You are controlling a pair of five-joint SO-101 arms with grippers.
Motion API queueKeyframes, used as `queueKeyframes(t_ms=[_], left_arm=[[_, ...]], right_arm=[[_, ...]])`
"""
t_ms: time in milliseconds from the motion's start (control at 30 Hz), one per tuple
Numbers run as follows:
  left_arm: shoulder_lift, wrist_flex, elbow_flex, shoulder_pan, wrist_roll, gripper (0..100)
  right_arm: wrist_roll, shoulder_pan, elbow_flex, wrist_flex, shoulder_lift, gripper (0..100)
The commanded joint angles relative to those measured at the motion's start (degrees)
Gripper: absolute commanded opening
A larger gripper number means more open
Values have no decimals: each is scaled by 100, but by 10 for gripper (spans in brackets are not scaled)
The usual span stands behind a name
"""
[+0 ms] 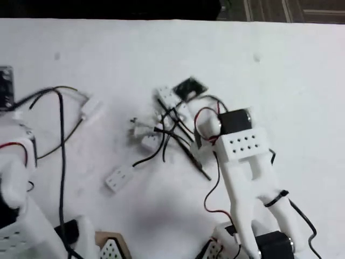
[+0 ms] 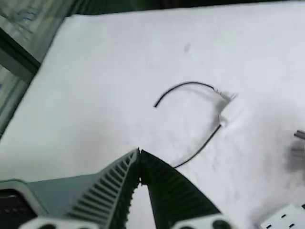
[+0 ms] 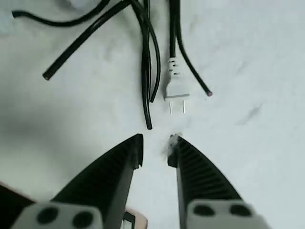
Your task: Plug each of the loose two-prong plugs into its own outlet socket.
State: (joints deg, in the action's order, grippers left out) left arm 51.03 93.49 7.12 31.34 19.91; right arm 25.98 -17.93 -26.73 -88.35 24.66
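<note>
A white table [image 1: 280, 65] lies under both arms, with a dark strip of room beyond its far edge. The right gripper [image 3: 155, 143] hangs low over the cloth with its jaws parted and nothing between them. Just ahead of it lies a white two-prong plug [image 3: 177, 88], prongs turned toward the gripper, beside a spread of loose black cables [image 3: 147, 62]. The left gripper [image 2: 139, 155] is clenched tip to tip on nothing; farther out rests another plug [image 2: 225, 107] on its curved cable [image 2: 183, 85], seated in an outlet socket [image 2: 286, 222]. In the high view one socket block [image 1: 119, 178] lies alone, and the central tangle [image 1: 161, 118] is too knotted to read. The left plug looks plugged in, the right one not, so I judge the work partly done, with the right insertion left to do
</note>
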Motion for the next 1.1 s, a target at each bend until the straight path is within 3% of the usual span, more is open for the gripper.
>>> queueKeyframes(t_ms=[0,267,467,767,1067], left_arm=[[945,-958,1996,-22,237,24],[2589,-2022,4677,-22,290,24],[3222,-2919,6321,-40,290,24],[3574,-3059,7191,-48,273,24],[3987,-3068,7657,-48,273,24]], right_arm=[[598,48,-431,444,189,91],[1196,435,-1152,1859,136,89],[1319,716,-1046,2281,-1015,91],[1213,848,18,2448,-2747,91],[870,567,193,2053,-3055,91]])
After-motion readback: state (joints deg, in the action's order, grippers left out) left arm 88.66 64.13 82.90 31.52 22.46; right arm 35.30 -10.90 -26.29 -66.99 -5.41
